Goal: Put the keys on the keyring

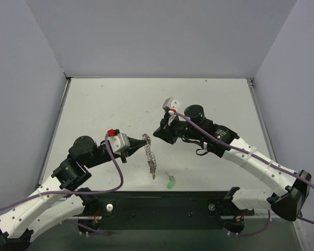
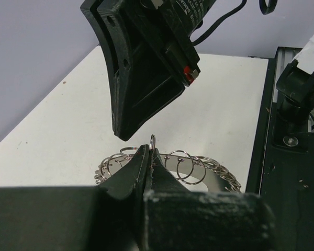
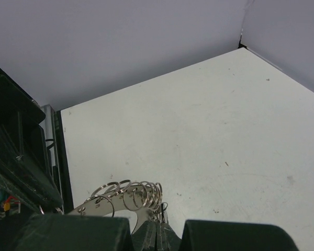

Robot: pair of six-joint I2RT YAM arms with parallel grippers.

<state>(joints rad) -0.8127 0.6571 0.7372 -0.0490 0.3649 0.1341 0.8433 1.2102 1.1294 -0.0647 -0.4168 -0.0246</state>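
Note:
My left gripper (image 1: 138,145) is shut on one small loop at the edge of the keyring (image 1: 149,155), a silvery ring rimmed with small loops, and holds it above the table. The pinch shows in the left wrist view (image 2: 150,152), with the keyring (image 2: 209,170) beyond. My right gripper (image 1: 158,134) is shut just beside the keyring's top; nothing sticks out of its tips (image 3: 158,231). A green-headed key (image 1: 170,183) lies on the table. A yellowish key (image 1: 154,175) hangs at the keyring's low end.
The black base rail (image 1: 162,204) runs along the near edge, just below the green key. Grey walls enclose the white table (image 1: 120,104) on three sides. The right gripper's black body (image 2: 141,78) hangs close above the left fingers.

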